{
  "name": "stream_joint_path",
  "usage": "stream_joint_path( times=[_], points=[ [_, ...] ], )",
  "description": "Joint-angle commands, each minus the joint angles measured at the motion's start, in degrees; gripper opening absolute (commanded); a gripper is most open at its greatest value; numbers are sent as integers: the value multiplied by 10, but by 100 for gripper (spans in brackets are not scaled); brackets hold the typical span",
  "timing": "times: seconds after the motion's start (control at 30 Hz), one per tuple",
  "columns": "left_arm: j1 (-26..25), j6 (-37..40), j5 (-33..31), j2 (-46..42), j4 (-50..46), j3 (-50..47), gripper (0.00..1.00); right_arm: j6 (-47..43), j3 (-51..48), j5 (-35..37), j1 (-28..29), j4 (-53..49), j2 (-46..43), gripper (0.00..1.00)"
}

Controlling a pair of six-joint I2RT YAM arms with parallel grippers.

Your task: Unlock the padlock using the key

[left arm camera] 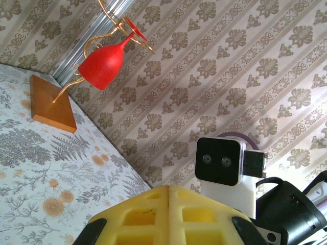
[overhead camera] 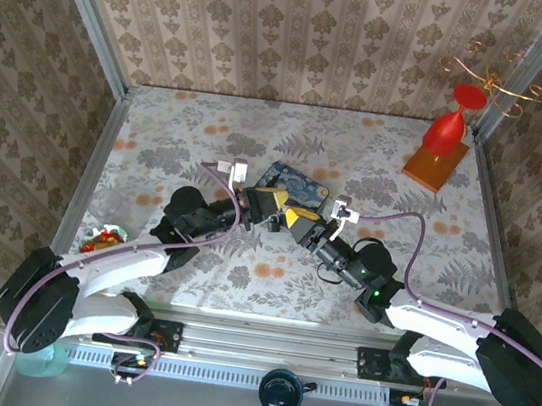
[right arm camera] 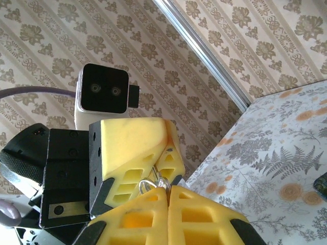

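Over the middle of the table my left gripper (overhead camera: pixel 273 203) and right gripper (overhead camera: pixel 295 218) meet tip to tip, just in front of a blue swirl-painted tin (overhead camera: pixel 299 181). In the right wrist view my right gripper (right arm camera: pixel 167 190) is shut on a small silvery piece with a wire ring (right arm camera: pixel 152 184), which looks like the key. The ring lies against the left gripper's yellow fingers (right arm camera: pixel 134 148), which are pressed together. In its own view the left gripper (left arm camera: pixel 168 190) is shut with nothing showing between the pads. The padlock is hidden.
A red wine glass (overhead camera: pixel 446 132) hangs upside down on a gold wire rack with a wooden base (overhead camera: pixel 434 168) at the back right. A small colourful object (overhead camera: pixel 102 238) lies at the table's left edge. Patterned walls close in the back and both sides.
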Motion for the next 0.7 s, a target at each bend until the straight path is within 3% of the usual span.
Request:
stream_joint_path(
  times=[0.0,0.1,0.27,0.37,0.57,0.67],
  points=[
    [0,49,1,-28,-60,16,0,-15,1,26,2,-15,-11,20],
    [8,134,-27,-56,-205,53,0,-24,20,32,-2,-110,-40,45],
    [8,312,-123,-79,-464,147,0,-39,15,66,-13,-223,-107,66],
    [7,363,-168,-73,-544,184,0,-37,9,46,-28,-256,-137,66],
    [-20,385,-206,-53,-589,215,0,-11,29,-13,-61,-319,-148,65],
    [-38,390,-234,-35,-634,244,0,39,15,-47,-89,-291,-140,64]
  ],
)
